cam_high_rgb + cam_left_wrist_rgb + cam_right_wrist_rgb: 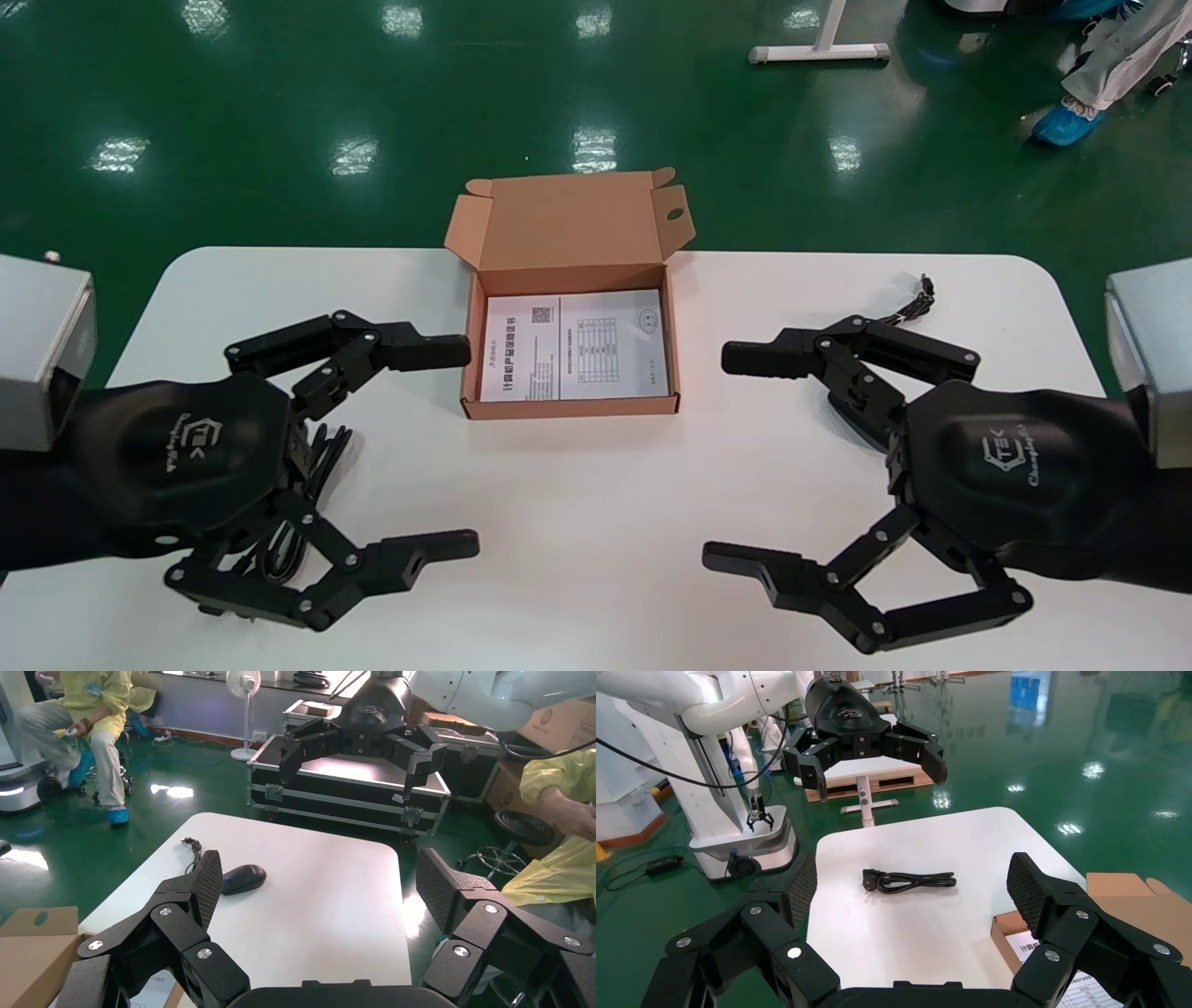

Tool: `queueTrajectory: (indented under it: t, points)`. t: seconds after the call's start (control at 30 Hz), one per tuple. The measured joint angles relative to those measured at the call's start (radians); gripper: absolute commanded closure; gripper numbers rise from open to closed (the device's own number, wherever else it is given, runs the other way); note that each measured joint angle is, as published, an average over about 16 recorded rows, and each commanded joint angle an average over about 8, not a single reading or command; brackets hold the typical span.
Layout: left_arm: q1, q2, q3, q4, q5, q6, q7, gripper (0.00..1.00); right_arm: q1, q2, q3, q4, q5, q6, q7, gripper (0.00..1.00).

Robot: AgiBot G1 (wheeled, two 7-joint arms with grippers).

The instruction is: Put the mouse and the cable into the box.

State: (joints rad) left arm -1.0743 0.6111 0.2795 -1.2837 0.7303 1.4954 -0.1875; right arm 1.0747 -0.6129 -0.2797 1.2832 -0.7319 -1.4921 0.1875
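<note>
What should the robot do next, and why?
Probably lower the right gripper onto the mouse and close on it. Both it and the left gripper are open and hold nothing, the mouse and the cable lie on the table, and the box stands open with only a paper inside.

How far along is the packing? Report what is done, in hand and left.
Done: only the box stands open, holding just a leaflet. In hand: nothing; the left gripper hangs open over the cable, the right gripper open over the mouse. Left: both items lie on the table and must go into the box.
</note>
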Motion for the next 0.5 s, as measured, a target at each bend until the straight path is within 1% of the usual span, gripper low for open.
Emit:
queueTrajectory:
  t: [0.5]
  points:
    - [0.005, 0.001, 0.0, 0.002, 0.003, -0.003, 0.004, 0.0, 0.0, 0.002, -0.001, -0.001, -0.007, 0.001, -0.004, 0.0]
